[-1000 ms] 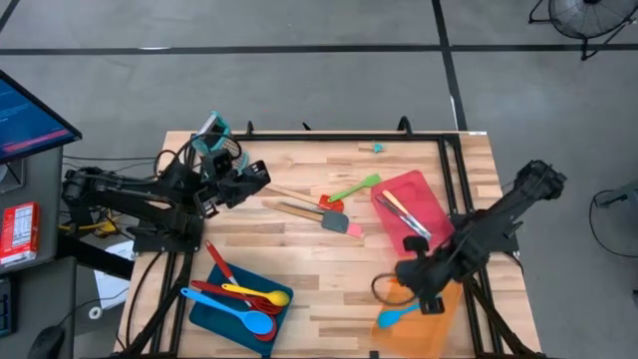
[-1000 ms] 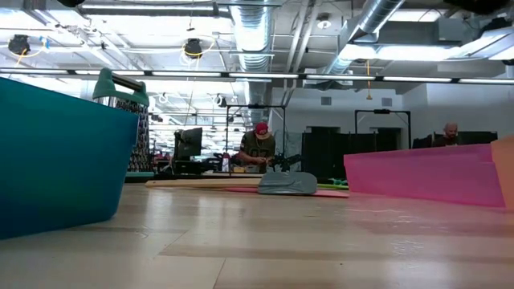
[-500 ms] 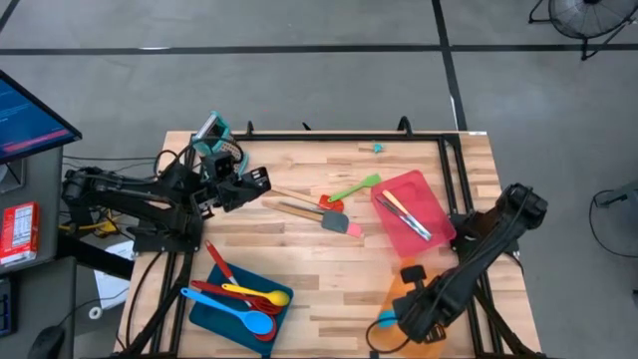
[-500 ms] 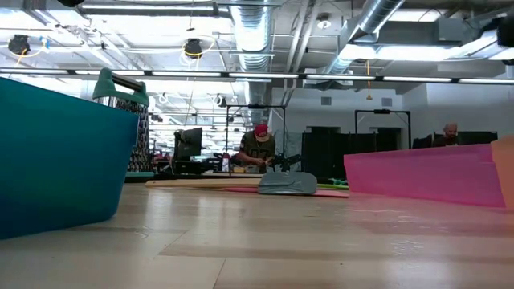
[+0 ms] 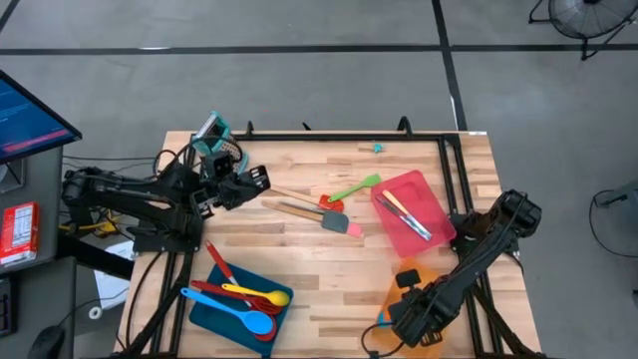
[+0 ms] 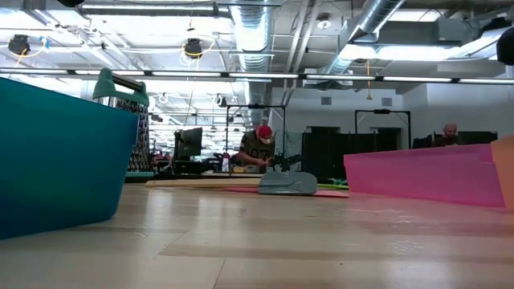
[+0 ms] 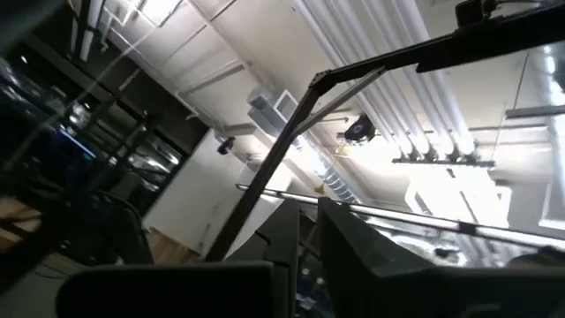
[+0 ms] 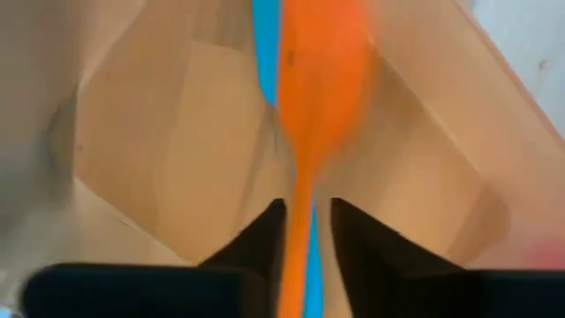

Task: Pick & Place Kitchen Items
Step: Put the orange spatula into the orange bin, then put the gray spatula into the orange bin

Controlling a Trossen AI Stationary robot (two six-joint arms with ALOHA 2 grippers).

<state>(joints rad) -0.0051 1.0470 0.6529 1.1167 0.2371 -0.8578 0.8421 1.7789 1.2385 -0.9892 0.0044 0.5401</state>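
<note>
My right gripper [image 5: 409,317] hangs low over the orange tray [image 5: 397,294] at the table's near right, pointing down. Its fingers stand a little apart on either side of an orange spoon's handle [image 8: 300,234]. The spoon [image 8: 322,79] lies along the tray over a blue utensil [image 8: 265,35]. My left gripper [image 5: 261,179] is raised at the far left, pointing upward with its fingers nearly together and nothing between them [image 7: 307,212]. On the bare table lie a green spatula [image 5: 357,187], a red one [image 5: 332,202] and a grey wooden-handled one [image 5: 319,216]. My right gripper comes from above, its fingers [image 8: 357,234] on either side of the orange spoon's handle [image 8: 298,221]. A strip of the blue utensil shows between the handle and one finger. Whether the other finger touches the handle, I cannot tell.
A red tray [image 5: 394,189] with slim utensils sits at the right. A blue tray [image 5: 214,309] with red, yellow and blue spoons is near left. A metal grater with a teal handle [image 5: 214,135] stands far left. Bare wood lies mid-table.
My right gripper has gone down and toward the table's near edge, into the orange tray, turning a little as it sank. My left gripper has stayed in place while its fingers have drawn closer together.
</note>
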